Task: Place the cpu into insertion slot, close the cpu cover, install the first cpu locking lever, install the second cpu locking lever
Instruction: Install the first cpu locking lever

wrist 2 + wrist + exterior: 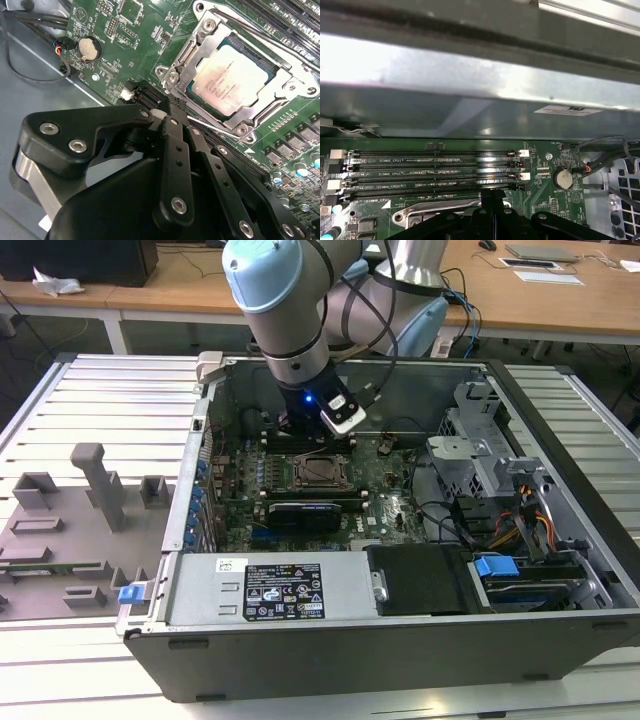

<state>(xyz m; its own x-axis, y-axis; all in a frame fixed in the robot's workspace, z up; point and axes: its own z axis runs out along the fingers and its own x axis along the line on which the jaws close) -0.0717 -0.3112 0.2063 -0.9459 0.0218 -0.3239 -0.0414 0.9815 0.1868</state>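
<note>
— Black gripper (172, 107) housing sits right up at the lens in the second wrist view, all links and silver screws. What are the tips doing?
— Fingers (170, 145) are pressed together, no gap, nothing clamped between them. The first wrist view agrees: the gripper (493, 194) shows one thin seam.

— Take us across the exterior view, from its left.
— One grey fixture tray (60, 530), then the open computer case (200, 650) with its power supply (260, 590) along the near side. One arm (290, 310) drops in from above, wrist pointing down at a slant. The gripper (297, 428) is low over the green motherboard (385, 505), just beyond the socket. A metal drive cage (480, 455) is at the exterior view's right.

— And the chip?
— One cpu (232, 80), a silver-grey top with faint brownish staining, seated flat in the insertion slot (172, 75). The cpu cover (287, 80) lies down over its edges, and the chip shows through the window.

— Levers?
— One thin silvery lever rod (215, 127) runs along the socket edge nearest the fingertips, which are just beside its end. I can't tell whether it's latched.

— Counts behind the socket?
— Four long memory slots (435, 170) and one coin cell (562, 178).
</note>
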